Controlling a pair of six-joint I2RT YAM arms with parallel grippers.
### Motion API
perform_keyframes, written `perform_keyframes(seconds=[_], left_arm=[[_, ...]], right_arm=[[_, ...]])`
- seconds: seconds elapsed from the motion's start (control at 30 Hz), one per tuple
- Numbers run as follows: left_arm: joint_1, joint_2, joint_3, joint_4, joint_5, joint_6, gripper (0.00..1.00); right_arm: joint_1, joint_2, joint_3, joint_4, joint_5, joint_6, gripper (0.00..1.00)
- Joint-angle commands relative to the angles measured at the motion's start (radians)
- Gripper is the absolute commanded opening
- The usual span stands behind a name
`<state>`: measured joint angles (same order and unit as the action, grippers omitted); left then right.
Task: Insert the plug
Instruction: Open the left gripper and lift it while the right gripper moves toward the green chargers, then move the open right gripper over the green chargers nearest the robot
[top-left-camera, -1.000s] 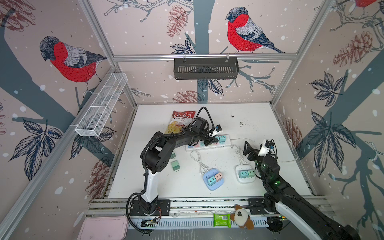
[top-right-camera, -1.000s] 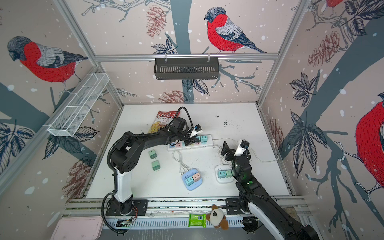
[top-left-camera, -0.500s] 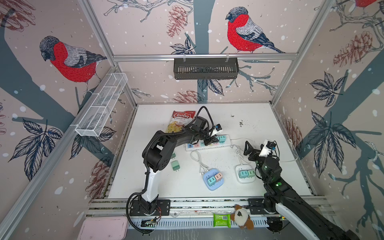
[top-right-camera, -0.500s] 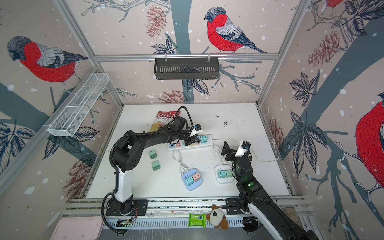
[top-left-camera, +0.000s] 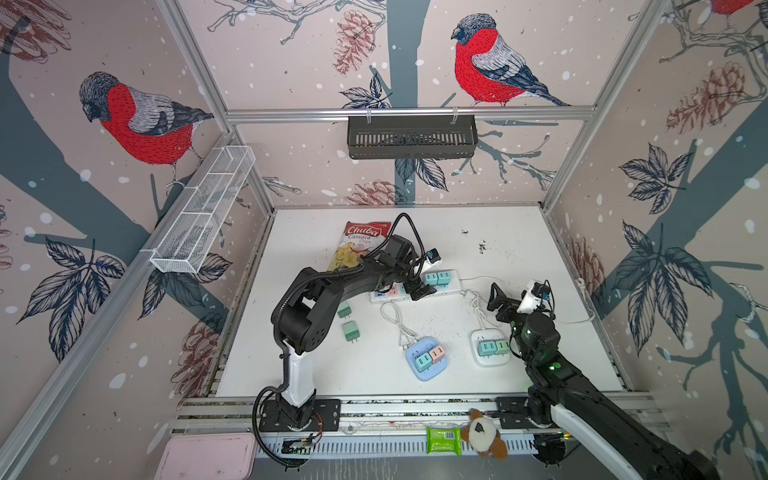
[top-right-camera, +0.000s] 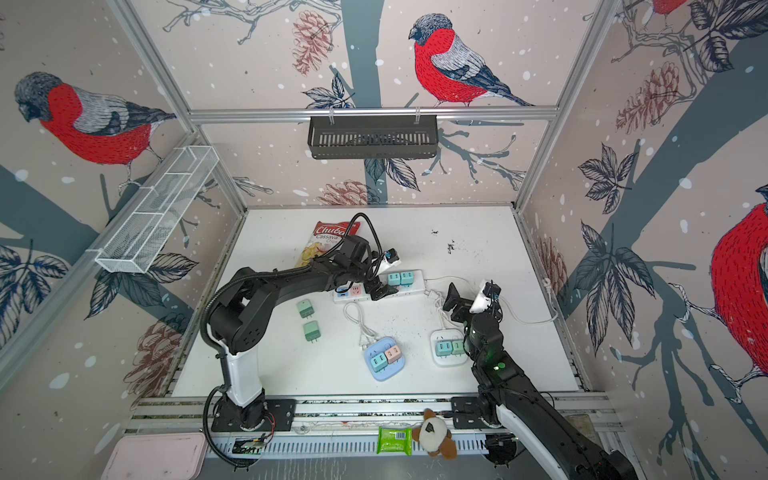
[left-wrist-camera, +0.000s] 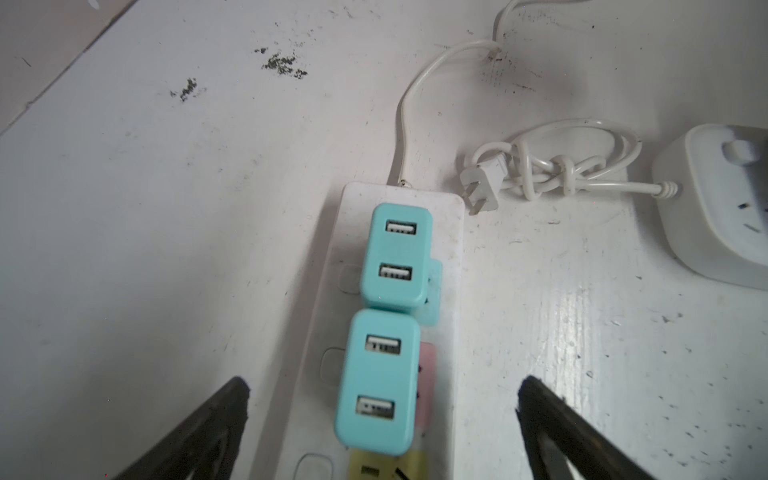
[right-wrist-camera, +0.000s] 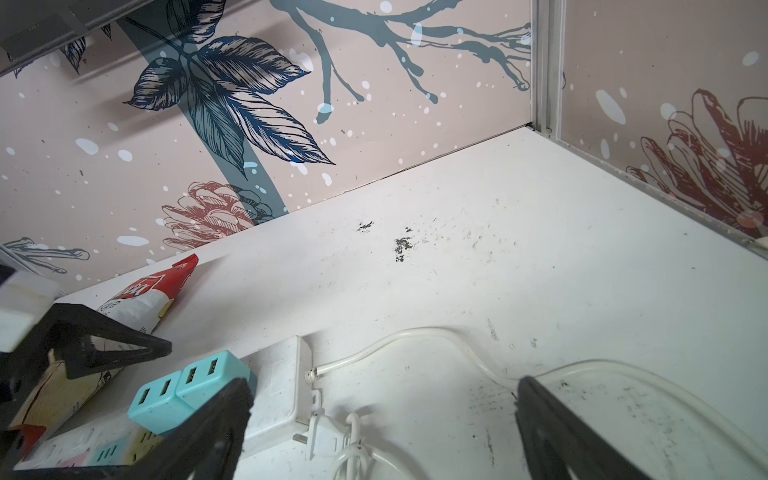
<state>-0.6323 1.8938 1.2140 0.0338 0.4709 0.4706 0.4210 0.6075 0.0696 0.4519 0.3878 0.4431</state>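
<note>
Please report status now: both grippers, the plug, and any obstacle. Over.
Left gripper open, astride teal plug. Teal plug sits in power strip, next to second teal plug. Right gripper open, empty. Nothing in the way.

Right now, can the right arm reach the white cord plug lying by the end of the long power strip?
Probably yes. The right gripper hangs open close to the white cord plug, which lies uncovered; the left gripper sits off to the side, over the long power strip.

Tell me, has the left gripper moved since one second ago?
Yes. The left gripper has moved slightly leftward along the power strip and opened.
</note>
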Motion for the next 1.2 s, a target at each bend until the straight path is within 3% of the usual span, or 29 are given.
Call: perform_keyframes(seconds=[0.0, 0.1, 0.17, 0.33, 0.43, 0.57, 0.63, 0.73, 0.83, 1.17], left_arm=[[-0.001, -0.111, -0.046, 0.11, -0.048, -0.084, 0.99], [-0.006, -0.302, -0.174, 0.259, -0.121, -0.206, 0.99], [-0.006, -0.43, -0.277, 0.351, -0.218, -0.315, 0.99], [-0.002, -0.735, -0.487, 0.367, -0.734, -0.679, 0.99], [-0.001, -0.881, -0.64, 0.383, -0.913, -0.843, 0.99], [0.014, -1.034, -0.852, 0.517, -0.949, -0.863, 0.99], [0.018, -1.071, -0.921, 0.602, -1.052, -0.869, 0.99], [0.042, -1.099, -0.927, 0.546, -1.153, -0.96, 0.98], [0.069, -1.091, -0.935, 0.529, -1.189, -0.969, 0.98], [0.169, -1.05, -0.941, 0.461, -1.22, -1.098, 0.98]], right_arm=[[-0.006, 0.024, -0.003, 0.062, 0.046, 0.026, 1.0], [-0.022, 0.06, 0.032, 0.011, 0.078, 0.072, 1.0], [-0.045, 0.09, 0.057, -0.015, 0.039, 0.084, 1.0], [-0.076, 0.163, 0.122, -0.088, -0.093, 0.071, 0.99], [-0.072, 0.188, 0.138, -0.072, -0.222, 0.042, 1.0], [-0.038, 0.232, 0.16, -0.054, -0.307, 0.037, 0.99], [0.017, 0.264, 0.195, -0.079, -0.294, 0.021, 0.97], [0.155, 0.317, 0.265, -0.145, -0.185, -0.014, 0.95], [0.292, 0.378, 0.331, -0.182, -0.097, -0.048, 0.94], [0.62, 0.693, 0.606, -0.298, -0.02, -0.108, 0.91]])
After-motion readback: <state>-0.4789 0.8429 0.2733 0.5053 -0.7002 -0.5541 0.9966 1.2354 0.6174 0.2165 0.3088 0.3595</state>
